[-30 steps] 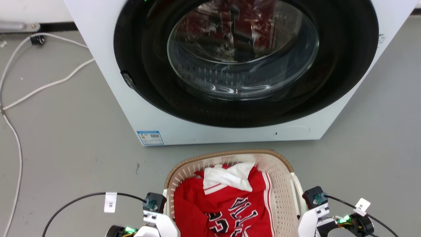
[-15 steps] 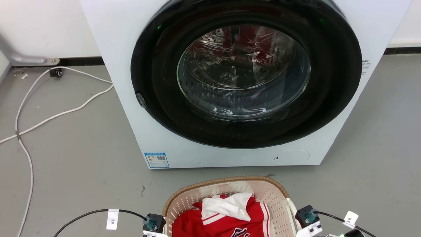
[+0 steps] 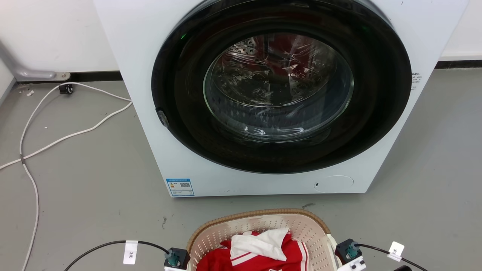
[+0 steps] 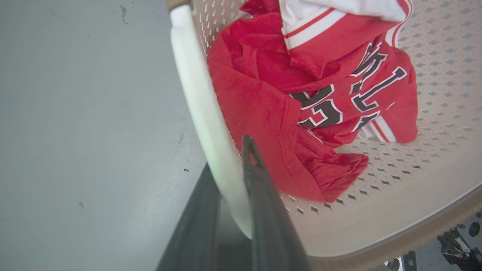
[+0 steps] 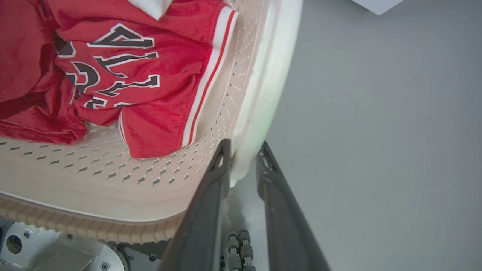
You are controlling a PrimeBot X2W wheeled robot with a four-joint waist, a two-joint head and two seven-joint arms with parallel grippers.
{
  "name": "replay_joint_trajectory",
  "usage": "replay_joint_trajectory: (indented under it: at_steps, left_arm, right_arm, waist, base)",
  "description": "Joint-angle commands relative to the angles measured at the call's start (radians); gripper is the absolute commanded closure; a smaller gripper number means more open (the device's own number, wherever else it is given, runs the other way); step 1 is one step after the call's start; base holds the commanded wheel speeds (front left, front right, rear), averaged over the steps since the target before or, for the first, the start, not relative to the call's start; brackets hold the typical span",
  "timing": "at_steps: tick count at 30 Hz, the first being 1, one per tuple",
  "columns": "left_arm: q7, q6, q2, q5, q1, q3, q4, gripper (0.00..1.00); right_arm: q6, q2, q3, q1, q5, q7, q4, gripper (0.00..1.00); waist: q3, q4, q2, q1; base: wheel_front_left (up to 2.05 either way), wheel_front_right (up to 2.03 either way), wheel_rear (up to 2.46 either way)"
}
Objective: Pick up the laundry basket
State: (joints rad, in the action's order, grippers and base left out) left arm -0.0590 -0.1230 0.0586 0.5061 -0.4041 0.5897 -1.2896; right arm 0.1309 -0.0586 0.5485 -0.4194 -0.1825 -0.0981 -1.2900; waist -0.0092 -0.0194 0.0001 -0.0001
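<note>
The left gripper (image 4: 226,154) is seen clamped narrowly on the left handle (image 4: 194,86) of the laundry basket (image 3: 312,237), and the right gripper (image 5: 244,145) is pinched likewise on the right handle (image 5: 275,75). The basket is carried between both wrists, with a red jersey (image 4: 320,75) heaped inside and the washing machine (image 3: 124,45) beyond. A smooth loop could be slipped off the thin fingers, and the basket tipped, if one arm were raised faster. Since half a second ago the camera has been moved: less basket is shown, more wall (image 3: 56,37).
</note>
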Motion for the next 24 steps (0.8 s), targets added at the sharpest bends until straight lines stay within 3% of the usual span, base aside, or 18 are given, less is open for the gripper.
replay_joint_trajectory:
  at_steps: [1,24]
  left_arm:
    - [0.000,-0.001,0.001,0.003,0.008,0.007,0.003,1.00]
    - [-0.006,-0.002,0.006,0.025,0.007,0.025,0.003,1.00]
  right_arm:
    - [0.000,-0.001,0.014,-0.004,-0.001,-0.002,0.003,1.00]
    - [0.000,-0.025,0.130,-0.022,-0.134,-0.014,0.003,1.00]
  waist:
    - [-0.001,0.000,-0.0001,0.0001]
    - [0.003,0.000,-0.0001,0.0001]
  base:
    - [0.00,0.00,0.00]
    - [0.00,0.00,0.00]
